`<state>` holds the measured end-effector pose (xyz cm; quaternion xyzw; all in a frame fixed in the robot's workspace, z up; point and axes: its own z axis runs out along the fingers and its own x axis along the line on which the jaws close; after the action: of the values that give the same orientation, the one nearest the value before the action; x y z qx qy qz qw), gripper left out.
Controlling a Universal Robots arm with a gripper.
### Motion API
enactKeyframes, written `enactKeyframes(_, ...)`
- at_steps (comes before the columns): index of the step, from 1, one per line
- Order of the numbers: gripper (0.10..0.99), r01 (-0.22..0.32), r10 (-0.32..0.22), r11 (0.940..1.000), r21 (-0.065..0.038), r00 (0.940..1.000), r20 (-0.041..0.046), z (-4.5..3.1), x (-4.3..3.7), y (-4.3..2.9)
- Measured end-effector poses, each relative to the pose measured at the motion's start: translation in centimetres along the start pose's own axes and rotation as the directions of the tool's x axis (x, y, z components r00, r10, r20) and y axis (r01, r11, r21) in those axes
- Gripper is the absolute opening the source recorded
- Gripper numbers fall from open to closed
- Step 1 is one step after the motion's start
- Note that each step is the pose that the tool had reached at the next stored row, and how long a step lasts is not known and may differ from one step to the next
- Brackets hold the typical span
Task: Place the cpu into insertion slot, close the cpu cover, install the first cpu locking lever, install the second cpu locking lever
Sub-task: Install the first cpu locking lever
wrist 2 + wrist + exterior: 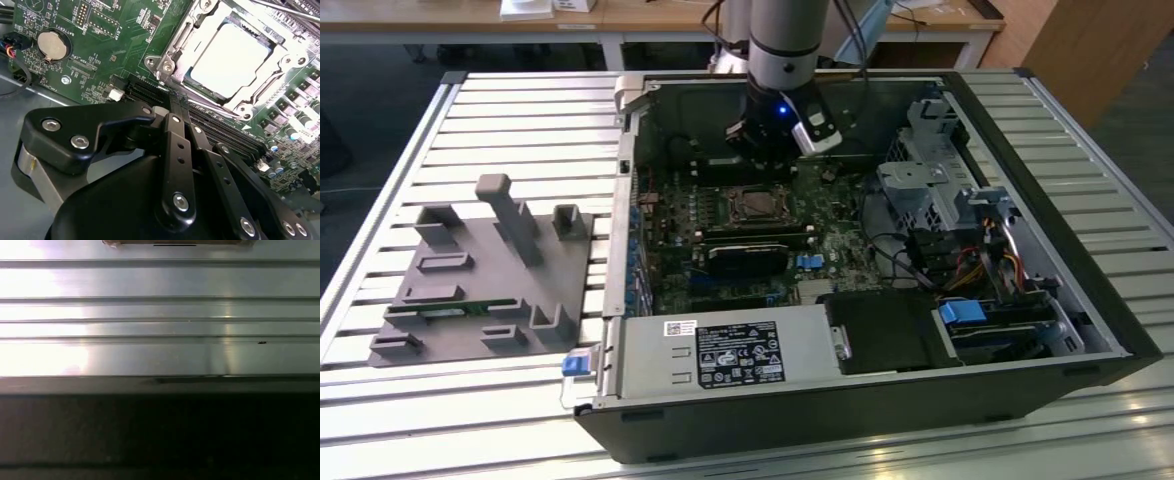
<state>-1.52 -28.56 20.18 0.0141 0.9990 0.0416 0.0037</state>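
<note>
The open computer case (pixel 881 250) lies on the slatted table (pixel 520 120). The gripper (pixel 767 160) hangs at 12 o'clock of the insertion slot (pixel 751 205); it is closed and empty. The cpu cover (pixel 260 90) frames the seated cpu (pixel 232 60), so I judge that the lever step is in hand, needing a precise hook.

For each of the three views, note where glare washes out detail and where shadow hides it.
In the second wrist view, glare whitens the cpu and the cpu cover around it, while the gripper's black linkage stays dark. In the first wrist view, bright reflections streak the ribbed metal surface and the lower part falls into shadow. In the exterior view, the computer case interior is dim.
</note>
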Motion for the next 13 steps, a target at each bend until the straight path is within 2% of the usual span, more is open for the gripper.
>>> enactKeyframes(13,0.106,0.000,0.000,1.0000,0.010,1.0000,-0.0037,0.33,-0.01,-0.03)
